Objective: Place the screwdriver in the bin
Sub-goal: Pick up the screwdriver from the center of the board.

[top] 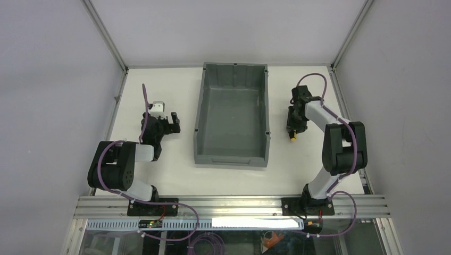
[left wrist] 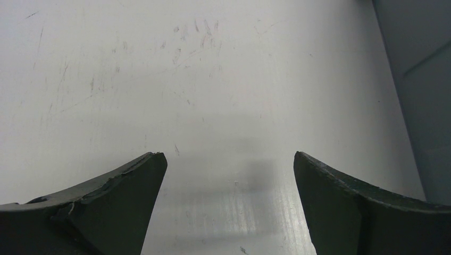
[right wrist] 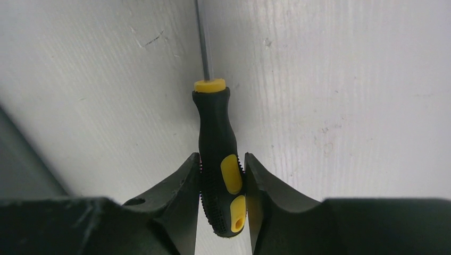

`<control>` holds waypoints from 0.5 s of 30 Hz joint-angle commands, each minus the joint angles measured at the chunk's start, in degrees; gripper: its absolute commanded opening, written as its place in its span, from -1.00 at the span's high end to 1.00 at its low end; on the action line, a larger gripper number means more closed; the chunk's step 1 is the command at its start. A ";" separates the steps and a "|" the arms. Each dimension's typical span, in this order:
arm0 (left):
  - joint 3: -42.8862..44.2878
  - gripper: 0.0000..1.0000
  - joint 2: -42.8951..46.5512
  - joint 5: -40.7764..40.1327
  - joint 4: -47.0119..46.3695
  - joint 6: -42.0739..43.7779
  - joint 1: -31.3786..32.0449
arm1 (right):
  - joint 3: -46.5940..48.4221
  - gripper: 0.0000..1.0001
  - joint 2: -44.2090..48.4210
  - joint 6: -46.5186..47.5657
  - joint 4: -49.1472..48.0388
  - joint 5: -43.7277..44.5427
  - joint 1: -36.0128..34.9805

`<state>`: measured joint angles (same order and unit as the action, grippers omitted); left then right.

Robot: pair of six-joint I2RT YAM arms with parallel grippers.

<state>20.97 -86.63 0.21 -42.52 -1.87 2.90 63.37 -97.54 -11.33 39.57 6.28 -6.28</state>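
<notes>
The grey bin (top: 205,121) stands in the middle of the white table, open side up and with nothing in it. My right gripper (top: 293,130) is to the right of the bin, shut on the screwdriver (right wrist: 219,154). Both jaws press the black-and-yellow handle near its butt, and the thin shaft points away over the table. In the top view only the yellow butt of the screwdriver (top: 292,138) shows below the gripper. My left gripper (top: 171,122) is left of the bin, open and holding nothing, with bare table between its fingers (left wrist: 122,196).
The bin's grey wall (left wrist: 420,101) fills the right edge of the left wrist view. Another strip of grey wall (right wrist: 24,159) shows at the left of the right wrist view. Metal frame posts and white walls close the table at the back and sides.
</notes>
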 commanded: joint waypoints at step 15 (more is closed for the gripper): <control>1.00 -0.98 0.32 0.93 -3.37 1.34 -0.35 | 11.27 0.71 14.89 -2.08 9.70 -1.32 -0.02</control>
<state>20.97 -86.63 0.19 -42.52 -1.87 2.90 70.15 -86.72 -12.40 47.40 6.57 -6.28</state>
